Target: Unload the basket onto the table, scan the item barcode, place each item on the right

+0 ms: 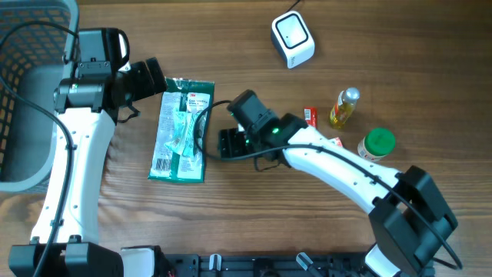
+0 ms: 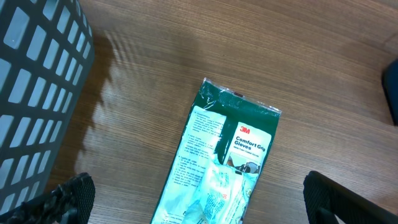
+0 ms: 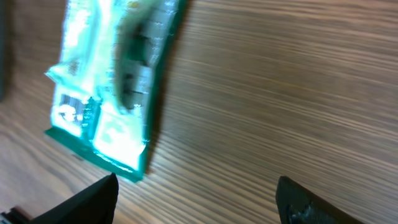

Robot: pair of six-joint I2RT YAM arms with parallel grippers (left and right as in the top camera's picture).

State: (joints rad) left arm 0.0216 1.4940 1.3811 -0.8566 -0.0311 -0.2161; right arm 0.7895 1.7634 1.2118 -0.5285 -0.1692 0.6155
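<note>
Overhead: the glove packet (image 1: 182, 129) lies flat left of centre on the table (image 1: 231, 223), with bare wood below it and across the lower middle. The left gripper (image 1: 156, 80) sits at the packet's upper left corner and the right gripper (image 1: 227, 143) just beside its right edge. A basket (image 1: 23, 46) fills the upper left corner. The scanner (image 1: 293, 40) stands well apart at upper centre. A bottle (image 1: 344, 107), a small red pack (image 1: 310, 116) and a green-capped jar (image 1: 377, 143) crowd the right arm.

Left wrist: fingertips (image 2: 68, 196) spread wide, gripping nothing; the packet (image 2: 224, 162) runs off the bottom edge, and the basket (image 2: 37, 93) walls off the left.

Right wrist: fingertips (image 3: 93, 199) stand wide apart over bare wood, empty. The packet (image 3: 112, 81) is blurred at upper left, its print unreadable.
</note>
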